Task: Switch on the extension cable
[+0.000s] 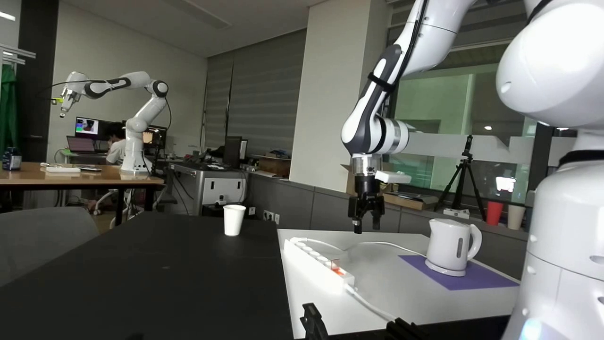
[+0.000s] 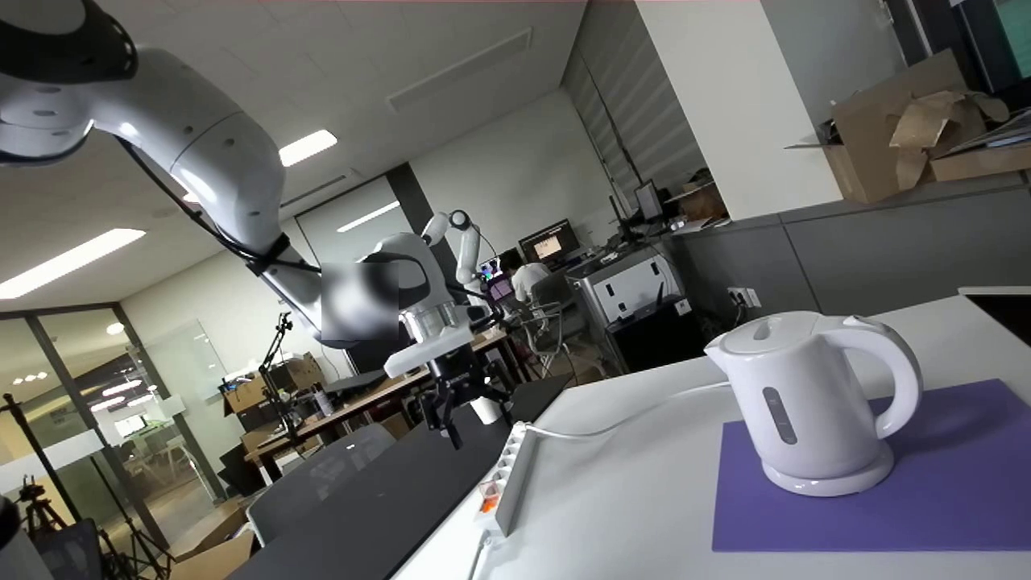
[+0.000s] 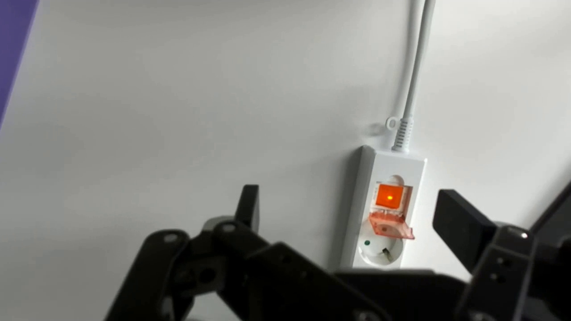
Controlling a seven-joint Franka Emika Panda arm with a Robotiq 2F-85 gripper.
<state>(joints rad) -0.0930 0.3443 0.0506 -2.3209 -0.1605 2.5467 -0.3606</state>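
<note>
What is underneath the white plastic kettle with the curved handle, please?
A round white base, then a flat purple sheet, visible on both sides; whatever lies directly beneath the base is covered.

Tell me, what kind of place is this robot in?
Probably a robotics lab. In an exterior view, a second robot arm stands on a brown table near lit computer screens, and there's a tripod too.
</note>
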